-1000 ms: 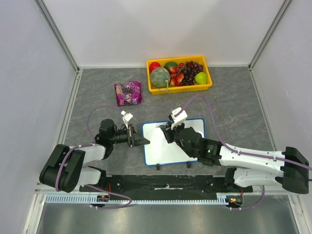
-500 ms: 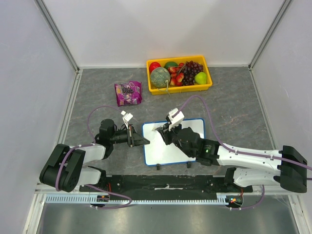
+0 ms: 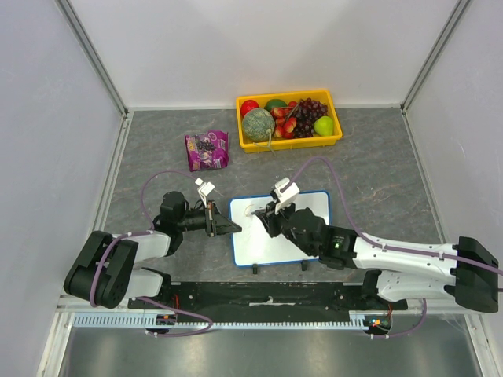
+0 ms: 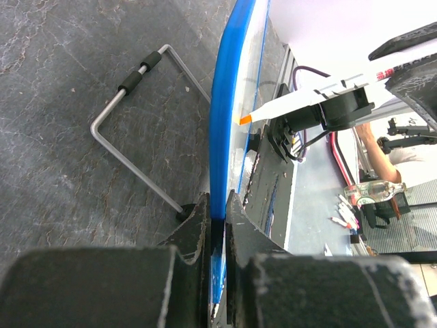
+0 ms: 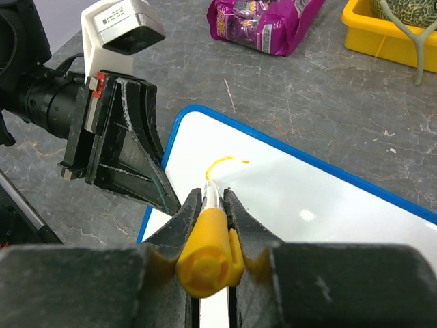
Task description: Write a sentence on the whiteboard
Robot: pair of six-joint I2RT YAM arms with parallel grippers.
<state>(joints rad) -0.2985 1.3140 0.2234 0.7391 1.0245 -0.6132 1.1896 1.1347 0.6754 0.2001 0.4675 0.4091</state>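
Note:
The whiteboard (image 3: pixel 271 247) stands tilted near the table's front, its blue rim (image 4: pixel 220 130) seen edge-on in the left wrist view. My left gripper (image 3: pixel 234 228) (image 4: pixel 217 205) is shut on the board's left edge. A white marker (image 5: pixel 208 236) with a yellow end cap sits between the fingers of my right gripper (image 3: pixel 268 217) (image 5: pixel 210 195), which is shut on it. The marker tip (image 4: pixel 244 119) rests at the board's top-left area. Of the sentence, only a short curved yellow stroke (image 5: pixel 220 163) and a dot show.
A yellow tray (image 3: pixel 334 140) of fruit stands at the back. A purple snack bag (image 3: pixel 207 150) lies left of it. A bent metal wire stand (image 4: pixel 133 143) lies on the grey table beside the board. The board's black feet (image 3: pixel 255 269) stick out at its near edge.
My right gripper with the marker shifted slightly left, then back right and nearer, over the board's top-left area. The left arm and the board have stayed put.

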